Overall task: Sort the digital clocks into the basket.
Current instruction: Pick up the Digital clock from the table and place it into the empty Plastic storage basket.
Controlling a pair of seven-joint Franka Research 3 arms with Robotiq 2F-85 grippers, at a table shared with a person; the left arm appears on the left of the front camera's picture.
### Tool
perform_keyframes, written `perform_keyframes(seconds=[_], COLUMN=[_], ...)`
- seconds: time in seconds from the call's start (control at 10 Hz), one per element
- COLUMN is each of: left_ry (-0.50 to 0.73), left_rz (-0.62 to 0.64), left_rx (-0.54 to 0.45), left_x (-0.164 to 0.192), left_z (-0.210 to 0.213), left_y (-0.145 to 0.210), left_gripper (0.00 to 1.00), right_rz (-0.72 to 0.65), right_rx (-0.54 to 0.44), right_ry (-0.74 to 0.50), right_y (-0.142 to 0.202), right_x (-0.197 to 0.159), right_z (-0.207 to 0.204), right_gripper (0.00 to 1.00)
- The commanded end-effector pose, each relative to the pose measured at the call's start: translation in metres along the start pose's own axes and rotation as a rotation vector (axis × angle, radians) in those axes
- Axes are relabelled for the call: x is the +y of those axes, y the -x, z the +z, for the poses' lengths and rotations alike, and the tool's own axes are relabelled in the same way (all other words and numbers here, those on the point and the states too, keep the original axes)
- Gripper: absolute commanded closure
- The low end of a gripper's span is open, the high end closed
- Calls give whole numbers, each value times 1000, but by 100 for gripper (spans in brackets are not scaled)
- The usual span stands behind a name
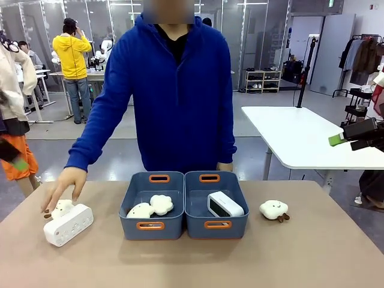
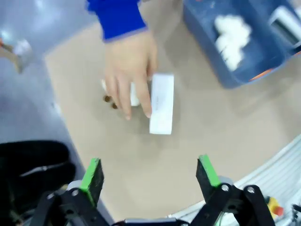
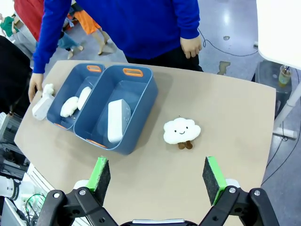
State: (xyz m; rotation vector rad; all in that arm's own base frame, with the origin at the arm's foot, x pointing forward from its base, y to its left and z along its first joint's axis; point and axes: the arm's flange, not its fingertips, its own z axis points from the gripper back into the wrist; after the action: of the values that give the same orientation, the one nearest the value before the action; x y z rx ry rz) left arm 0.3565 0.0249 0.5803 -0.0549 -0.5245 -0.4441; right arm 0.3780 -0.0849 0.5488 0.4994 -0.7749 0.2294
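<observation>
Brown counter [image 1: 192, 264] is carrying everything. Person in blue [image 1: 174, 90] is standing at the far side. Two blue-grey baskets are sitting touching side by side mid-counter. Right basket [image 1: 195, 229] is holding one digital clock [image 1: 225, 205], lying tilted inside. Left basket [image 1: 129, 231] is holding two cream plush toys [image 1: 150, 207]. Left fingers [image 2: 92, 176] are moving spread wide, empty, high up to the left of the second digital clock [image 1: 68, 224], which is lying on the counter left of the baskets. Right fingers [image 3: 99, 173] are gaping apart too, empty, high over the counter. Person's hand [image 1: 65, 183] is resting on a small plush [image 1: 62, 209] beside that clock. Cloud plush [image 1: 274, 210] is sitting right of the baskets.
</observation>
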Motion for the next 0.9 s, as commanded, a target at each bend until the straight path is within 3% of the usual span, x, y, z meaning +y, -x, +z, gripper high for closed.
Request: perform_keyframes(seconds=[0.0, 0.2, 0.5, 0.8], left_ry=[73, 85, 79, 90], left_rz=[38, 12, 12, -51], left_rx=[-90, -136, -125, 5], left_x=[23, 17, 17, -1], left_z=[71, 75, 78, 22], left_y=[28, 33, 32, 11], left_gripper=[0, 0, 0, 0], right_rz=[-20, -20, -20, -20], right_rx=[2, 2, 2, 2], right_ry=[15, 15, 15, 15], right_y=[-1, -1, -1, -1], right_x=[1, 1, 1, 1], right_z=[-1, -1, -1, -1], right_gripper=[0, 0, 0, 0])
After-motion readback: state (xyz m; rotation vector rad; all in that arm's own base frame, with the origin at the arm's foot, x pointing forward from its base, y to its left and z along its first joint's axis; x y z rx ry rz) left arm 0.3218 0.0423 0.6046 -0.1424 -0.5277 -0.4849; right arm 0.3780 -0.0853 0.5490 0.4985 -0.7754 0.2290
